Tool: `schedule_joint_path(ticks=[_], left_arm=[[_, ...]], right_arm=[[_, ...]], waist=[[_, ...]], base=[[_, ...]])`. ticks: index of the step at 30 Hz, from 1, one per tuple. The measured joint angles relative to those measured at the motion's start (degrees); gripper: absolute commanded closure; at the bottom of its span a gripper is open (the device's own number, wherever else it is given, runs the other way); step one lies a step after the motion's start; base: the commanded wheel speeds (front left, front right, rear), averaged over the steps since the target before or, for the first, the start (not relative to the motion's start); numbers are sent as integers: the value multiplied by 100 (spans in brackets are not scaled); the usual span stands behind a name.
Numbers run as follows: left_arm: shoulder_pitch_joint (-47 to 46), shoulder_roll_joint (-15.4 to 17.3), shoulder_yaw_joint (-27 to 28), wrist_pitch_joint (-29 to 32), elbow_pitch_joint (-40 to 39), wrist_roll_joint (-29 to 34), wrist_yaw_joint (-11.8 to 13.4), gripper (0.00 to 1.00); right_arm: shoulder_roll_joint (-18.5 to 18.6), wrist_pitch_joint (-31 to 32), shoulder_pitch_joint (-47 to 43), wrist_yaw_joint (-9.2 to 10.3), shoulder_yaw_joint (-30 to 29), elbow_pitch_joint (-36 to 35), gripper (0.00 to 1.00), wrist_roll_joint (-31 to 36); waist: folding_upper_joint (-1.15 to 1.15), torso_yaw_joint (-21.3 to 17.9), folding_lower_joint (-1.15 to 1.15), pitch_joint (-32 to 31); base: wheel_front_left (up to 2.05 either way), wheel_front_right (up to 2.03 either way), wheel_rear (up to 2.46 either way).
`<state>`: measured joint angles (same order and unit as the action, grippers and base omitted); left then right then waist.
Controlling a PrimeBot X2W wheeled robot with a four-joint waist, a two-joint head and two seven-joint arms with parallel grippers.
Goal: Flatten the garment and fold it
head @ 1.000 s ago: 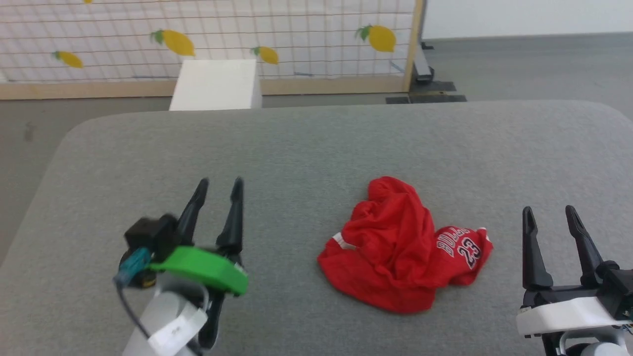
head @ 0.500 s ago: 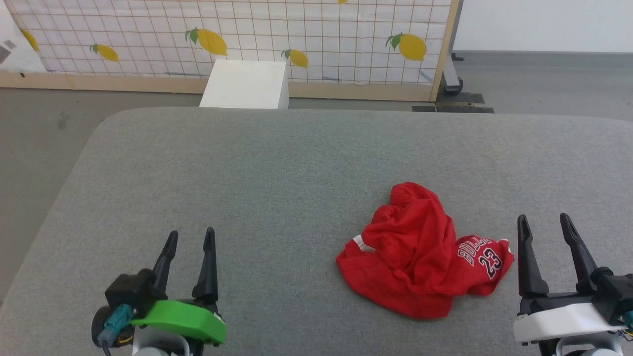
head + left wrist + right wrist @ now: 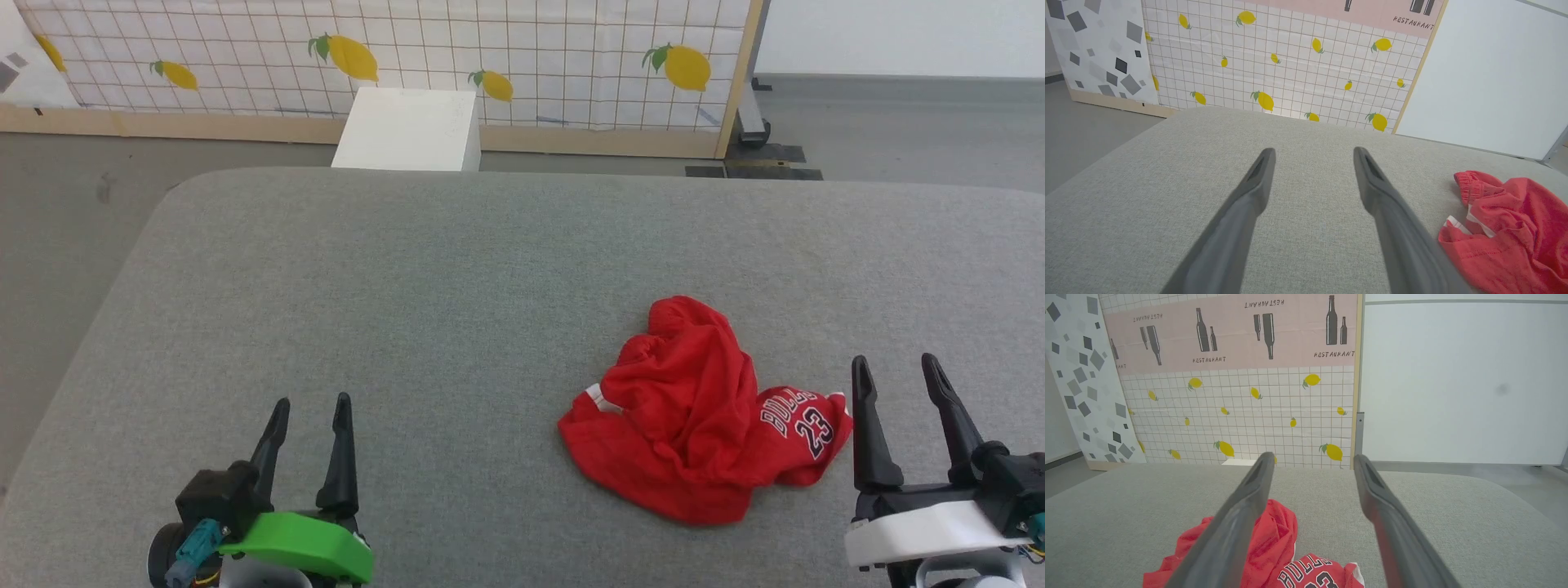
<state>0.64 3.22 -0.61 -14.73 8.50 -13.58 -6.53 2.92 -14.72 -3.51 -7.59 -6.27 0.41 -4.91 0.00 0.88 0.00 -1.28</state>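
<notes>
**Entry: garment heaped, both grippers empty**

Head view: The garment (image 3: 702,416) lies bunched on the grey table (image 3: 457,269), right of centre, lettering at its right edge. Your risk: pinch into the heap and you may catch several layers, lifting a knot instead of one edge. The left gripper (image 3: 312,400) sits low left, fingers spread, well apart from the cloth. The right gripper (image 3: 892,359) sits low right, spread, just beside the cloth.

Left wrist view: fingers wide over bare grey; garment at far right.

Right wrist view: fingers wide, pointing forward; garment under the left finger.

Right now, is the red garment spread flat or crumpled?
Crumpled: the garment lies bunched in a heap on the grey surface, with deep folds across it.
</notes>
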Motion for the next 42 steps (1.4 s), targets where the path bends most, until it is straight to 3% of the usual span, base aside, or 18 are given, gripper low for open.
schedule_joint_path(ticks=[19, 27, 32, 36, 42], left_arm=[[-23, -7, -147, 0, -8, -54, -3, 0], [-1224, -24, -1627, 30, 586, -453, 2, 0], [-2018, -31, -2618, 410, 1206, -905, 78, 0], [-2502, -33, -3230, 895, 1629, -1307, 264, 0], [-2891, -38, -3887, 2124, 2257, -1805, 589, 0]], right_arm=[[0, 0, 0, 1, 7, 23, 0, -1], [-1, 0, 3, 0, 75, 24, 0, -1], [-1, 0, 12, 0, 109, 33, 0, -2], [0, 0, 64, 1, 151, 36, 0, -9], [0, 0, 125, 1, 140, 29, 0, -21]], waist=[[0, -45, 0, -32], [0, -146, 0, 31], [0, -341, 0, 114], [0, -549, 0, 234], [0, -912, 0, 456]], base=[[0, 0, 0], [0, 0, 0], [0, 0, 0], [0, 0, 0], [0, 0, 0]])
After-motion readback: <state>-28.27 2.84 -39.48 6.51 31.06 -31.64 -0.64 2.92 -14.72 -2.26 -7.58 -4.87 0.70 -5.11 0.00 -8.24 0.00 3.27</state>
